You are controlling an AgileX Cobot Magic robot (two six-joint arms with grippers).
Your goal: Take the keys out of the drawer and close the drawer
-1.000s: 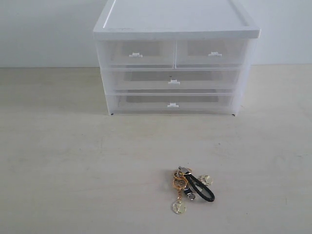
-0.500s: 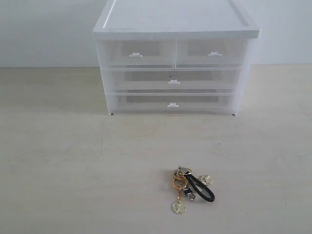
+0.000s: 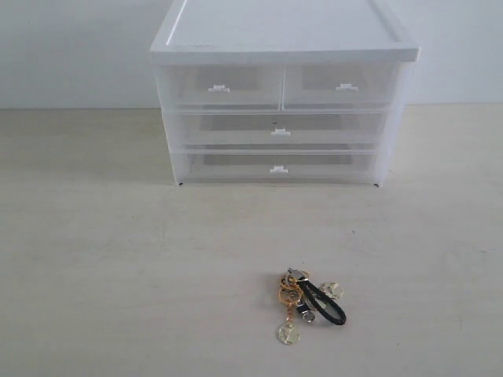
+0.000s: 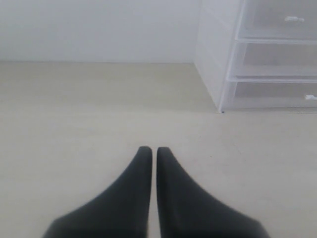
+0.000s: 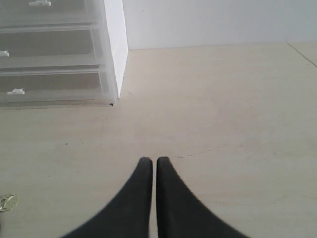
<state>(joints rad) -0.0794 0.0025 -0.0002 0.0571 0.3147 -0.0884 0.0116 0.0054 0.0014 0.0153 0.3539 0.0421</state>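
Table (image 3: 94,259) holds four drawers (image 3: 342,85), one keyring (image 3: 308,305).

The white unit (image 3: 283,35) at upper centre is smooth, faintly glossy plastic; the drawer (image 3: 339,88) is clear, slightly frosted plastic with an opaque white tab. The keys (image 3: 308,305), lower centre, are shiny gold-coloured metal on a matt black cord. The surface (image 3: 118,259) looks pale, matt wood-grain.

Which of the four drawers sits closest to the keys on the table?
The bottom full-width drawer: it is the lowest in the white unit, directly behind the keys; the other three sit above it.
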